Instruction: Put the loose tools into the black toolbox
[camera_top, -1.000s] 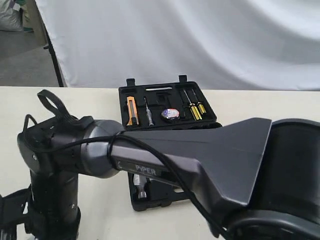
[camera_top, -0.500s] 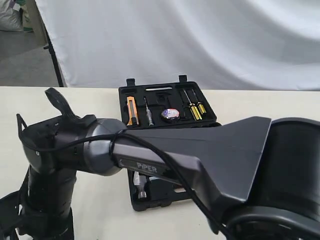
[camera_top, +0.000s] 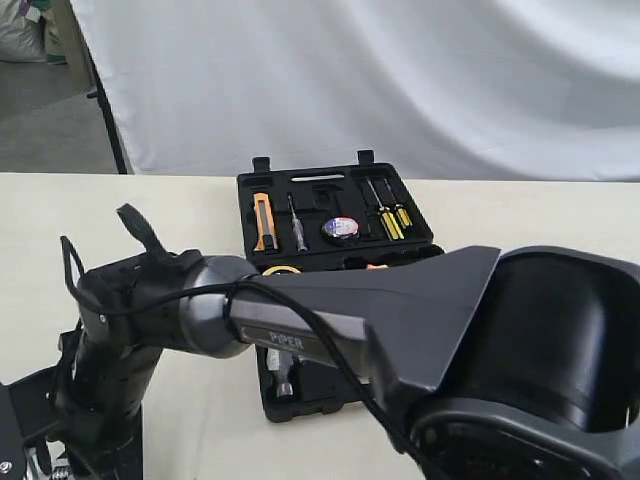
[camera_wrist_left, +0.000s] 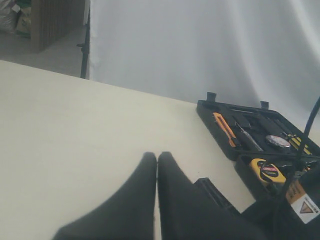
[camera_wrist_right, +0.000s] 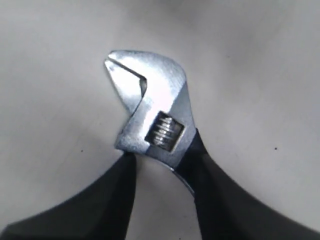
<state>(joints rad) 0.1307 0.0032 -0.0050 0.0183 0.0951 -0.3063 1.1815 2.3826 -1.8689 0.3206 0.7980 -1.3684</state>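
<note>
Two pincers are mine, and they stand differently. My right pincer is closing on the wrench. One black finger sits on each side of its neck, just below the thumb-screw. The steel head sticks out past my fingertips with its jaws nearly together. Behind it is only pale, plain surface, and I cannot tell whether the wrench rests on it or hangs above it. My left pincer has its two fingers pressed flat against each other with nothing between them, above the cream table.

The toolbox lies on the table toward the white curtain, both halves spread upward. In its far half the tape roll sits in a recess. An orange knife lies off to one side of it and two yellow-and-black screwdrivers to the other. A yellow tape measure is in the near half, close to the hinge. In the outside view a thick black arm crosses in front and hides most of that near half. The wrench does not show in that view.
</note>
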